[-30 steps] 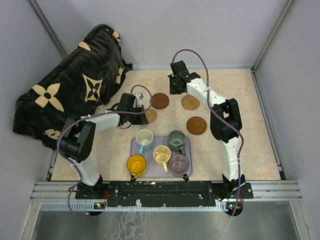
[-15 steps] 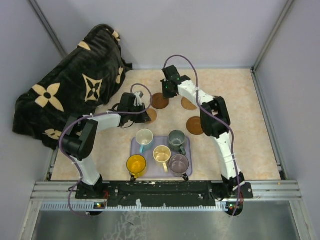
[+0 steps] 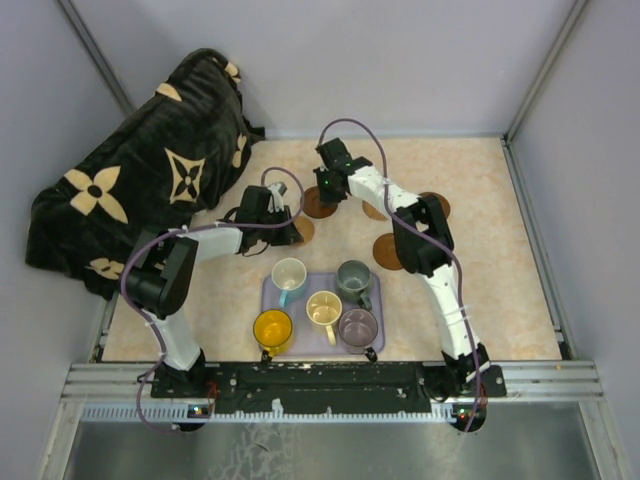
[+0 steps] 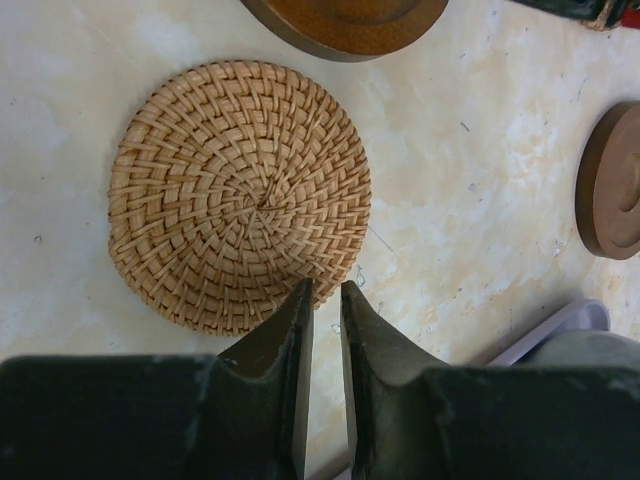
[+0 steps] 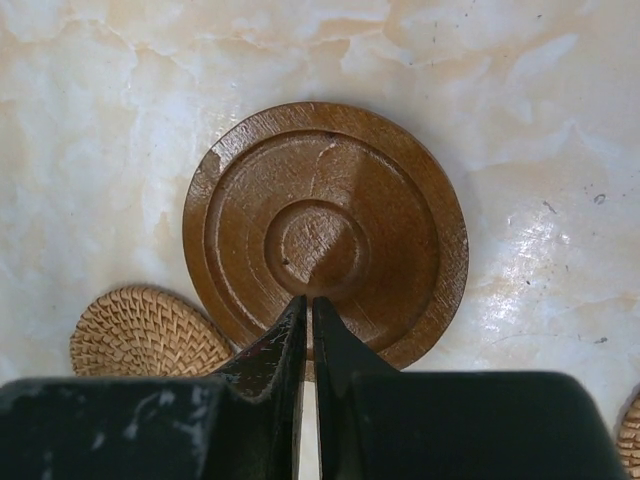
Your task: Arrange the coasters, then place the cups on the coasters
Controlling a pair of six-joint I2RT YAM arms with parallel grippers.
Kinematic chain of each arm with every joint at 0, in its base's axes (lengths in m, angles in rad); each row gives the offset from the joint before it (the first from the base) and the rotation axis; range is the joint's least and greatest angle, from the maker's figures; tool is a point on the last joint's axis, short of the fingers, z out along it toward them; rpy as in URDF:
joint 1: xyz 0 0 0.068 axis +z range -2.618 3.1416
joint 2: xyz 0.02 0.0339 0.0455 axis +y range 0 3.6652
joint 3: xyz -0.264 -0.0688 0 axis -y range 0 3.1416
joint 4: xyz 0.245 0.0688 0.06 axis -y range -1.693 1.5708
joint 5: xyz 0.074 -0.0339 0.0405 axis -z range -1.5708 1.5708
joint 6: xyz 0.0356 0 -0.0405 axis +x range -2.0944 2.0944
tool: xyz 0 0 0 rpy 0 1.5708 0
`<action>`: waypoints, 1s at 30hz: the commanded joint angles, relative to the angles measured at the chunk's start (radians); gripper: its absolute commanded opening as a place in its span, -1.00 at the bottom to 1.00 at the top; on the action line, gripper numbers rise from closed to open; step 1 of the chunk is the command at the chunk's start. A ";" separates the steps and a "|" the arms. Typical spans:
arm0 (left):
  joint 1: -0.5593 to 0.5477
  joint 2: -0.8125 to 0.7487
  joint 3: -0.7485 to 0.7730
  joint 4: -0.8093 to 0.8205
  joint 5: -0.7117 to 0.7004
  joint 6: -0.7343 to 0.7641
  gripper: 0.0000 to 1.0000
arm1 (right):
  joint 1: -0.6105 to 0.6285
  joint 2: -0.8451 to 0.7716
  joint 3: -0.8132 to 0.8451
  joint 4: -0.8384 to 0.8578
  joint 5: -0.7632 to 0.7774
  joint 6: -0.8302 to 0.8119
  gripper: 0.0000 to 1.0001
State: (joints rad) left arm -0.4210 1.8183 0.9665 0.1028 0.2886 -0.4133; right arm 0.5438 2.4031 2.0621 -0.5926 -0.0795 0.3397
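Note:
Several round coasters lie on the far half of the table. My left gripper [image 4: 325,295] is slightly open and empty, its left fingertip over the near rim of a tan woven coaster [image 4: 240,195] [image 3: 302,231]. My right gripper [image 5: 308,305] is shut, its tips over a dark brown grooved coaster [image 5: 325,235] [image 3: 318,204]. Another dark coaster [image 3: 391,251] lies to the right, and a tan one [image 3: 376,209] is partly hidden by the right arm. On the lavender tray [image 3: 318,282] stand the cups: white-blue [image 3: 289,273], grey-green [image 3: 352,277], cream [image 3: 323,308], yellow [image 3: 272,327], mauve [image 3: 358,326].
A black blanket [image 3: 140,170] with tan flower shapes is heaped at the far left, off the table's edge. A further dark disc [image 3: 437,205] shows behind the right arm's elbow. Grey walls and metal posts close in the table.
The right arm has swung left, bringing its shut gripper over the dark coaster beside the woven one. A dark disc behind its elbow has come into sight. The left arm has stayed put.

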 commanded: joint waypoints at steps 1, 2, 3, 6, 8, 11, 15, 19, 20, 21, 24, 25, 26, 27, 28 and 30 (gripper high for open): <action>0.004 -0.016 0.018 0.059 0.031 -0.007 -0.53 | 0.011 -0.008 -0.014 0.031 -0.012 -0.019 -0.87; 0.003 -0.020 0.015 0.067 0.033 -0.010 -0.53 | 0.011 -0.013 -0.037 0.034 -0.007 -0.016 -0.88; 0.003 -0.027 0.013 0.074 0.037 -0.013 -0.53 | 0.011 -0.018 -0.054 0.038 -0.001 -0.014 -0.88; 0.003 -0.041 0.009 0.084 0.040 -0.012 -0.53 | 0.012 -0.041 -0.109 0.043 0.022 -0.006 -0.91; 0.002 -0.044 0.010 0.081 0.033 -0.006 -0.53 | 0.012 -0.064 -0.152 0.042 0.047 0.002 -0.94; 0.003 -0.034 0.015 0.069 0.011 0.006 -0.52 | 0.011 -0.101 -0.214 0.036 0.092 0.017 -0.95; 0.003 -0.002 0.035 0.048 -0.015 0.013 -0.53 | 0.012 -0.140 -0.277 0.025 0.128 0.028 -0.97; 0.002 0.028 0.053 0.041 -0.036 0.019 -0.52 | 0.012 -0.159 -0.308 0.009 0.160 0.038 -0.96; 0.002 0.036 0.061 0.037 -0.043 0.021 -0.52 | 0.012 -0.158 -0.308 -0.002 0.171 0.043 -0.96; 0.003 0.045 0.071 0.035 -0.047 0.023 -0.53 | 0.012 -0.157 -0.308 -0.012 0.181 0.046 -0.97; 0.002 0.074 0.101 0.017 -0.052 0.036 -0.52 | 0.012 -0.160 -0.313 -0.035 0.195 0.056 -0.98; 0.002 0.088 0.113 0.011 -0.053 0.041 -0.52 | 0.012 -0.164 -0.316 -0.041 0.197 0.061 -0.97; 0.003 0.096 0.123 0.004 -0.055 0.044 -0.52 | 0.012 -0.167 -0.320 -0.044 0.199 0.066 -0.97; 0.002 0.104 0.131 -0.001 -0.058 0.048 -0.52 | 0.012 -0.171 -0.322 -0.048 0.201 0.069 -0.97; 0.003 0.109 0.138 -0.006 -0.063 0.051 -0.52 | 0.012 -0.174 -0.325 -0.054 0.204 0.074 -0.98; 0.003 0.116 0.147 -0.011 -0.071 0.056 -0.52 | 0.012 -0.181 -0.332 -0.063 0.209 0.082 -0.97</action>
State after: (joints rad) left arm -0.4206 1.9072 1.0756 0.1200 0.2420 -0.3878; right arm 0.5499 2.2417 1.7790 -0.5114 0.0715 0.4095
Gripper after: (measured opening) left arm 0.237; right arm 0.016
